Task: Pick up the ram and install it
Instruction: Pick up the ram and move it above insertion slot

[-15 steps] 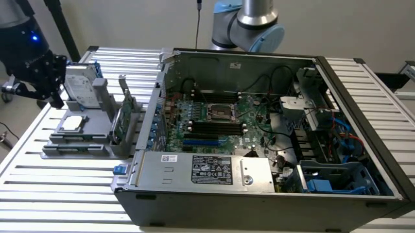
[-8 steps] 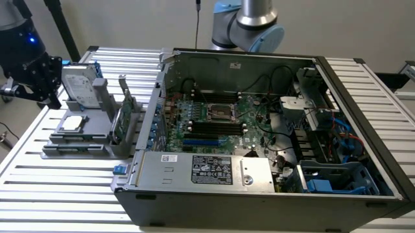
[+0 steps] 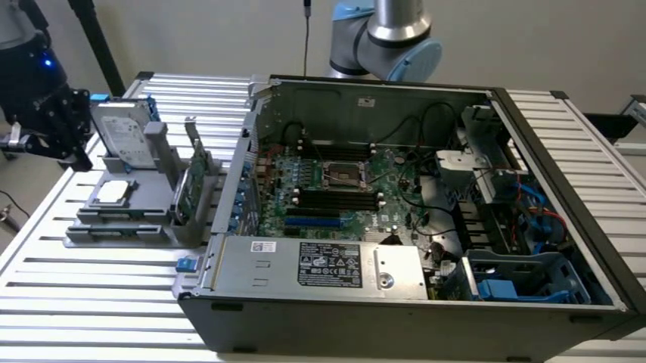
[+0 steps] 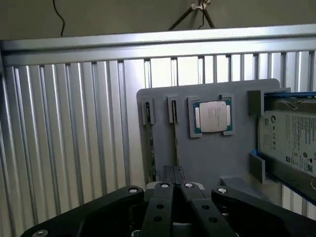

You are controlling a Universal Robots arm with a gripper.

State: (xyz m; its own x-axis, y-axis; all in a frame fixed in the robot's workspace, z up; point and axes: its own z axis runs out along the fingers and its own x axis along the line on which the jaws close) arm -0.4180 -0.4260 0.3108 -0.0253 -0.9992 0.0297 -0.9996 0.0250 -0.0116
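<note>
The hand [image 4: 173, 172] has its two dark fingers pressed together with nothing caught between them, and it hangs over the grey holder [image 4: 207, 158] that sits on the slatted metal desk [image 4: 74, 138]. The ram [image 4: 175, 140] stands on edge in a slot of that holder. It shows as a thin line just ahead of the fingertips and in line with them; whether they touch it I cannot tell. On one side of it another thin green board [image 4: 148, 148] stands in its own slot. On the other side a square processor [image 4: 213, 116] lies flat in a pocket, and beyond that sits a hard drive [image 4: 289, 143] in a blue frame. In the exterior view the arm's dark wrist [image 3: 41, 106] is in the upper left of the frame, over the holder near the desk's left edge. The open computer case [image 3: 404, 302] lies across the middle and right, its motherboard [image 3: 333, 189] exposed.
</note>
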